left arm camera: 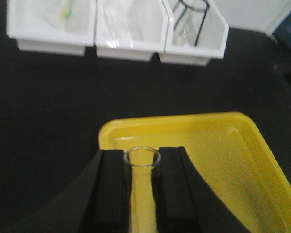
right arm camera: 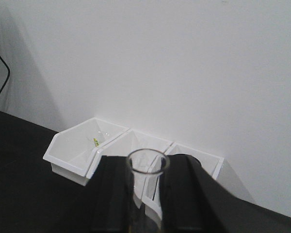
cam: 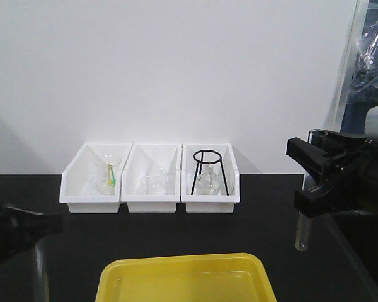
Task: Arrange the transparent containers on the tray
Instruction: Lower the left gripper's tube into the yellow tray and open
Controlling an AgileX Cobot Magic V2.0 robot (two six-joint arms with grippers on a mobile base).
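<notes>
The yellow tray [cam: 184, 278] lies at the near middle of the black table. My left gripper [cam: 34, 228], low at the left, is shut on a clear test tube [cam: 41, 272] that hangs down beside the tray's left end. In the left wrist view this tube's open rim [left arm camera: 142, 156] sits between the black fingers of the left gripper [left arm camera: 142, 161], in front of the tray's far left corner. My right gripper [cam: 300, 175] is at the right, above the table. It is shut on a second upright test tube [cam: 301, 234], whose rim [right arm camera: 147, 163] shows between the right gripper's [right arm camera: 147, 169] fingers.
Three white bins stand in a row against the wall. The left bin [cam: 91, 179] holds a beaker with a green-yellow item, the middle bin [cam: 152, 179] a beaker, the right bin [cam: 209, 176] a black wire stand over a flask. Plastic-covered equipment [cam: 373, 44] is at the far right.
</notes>
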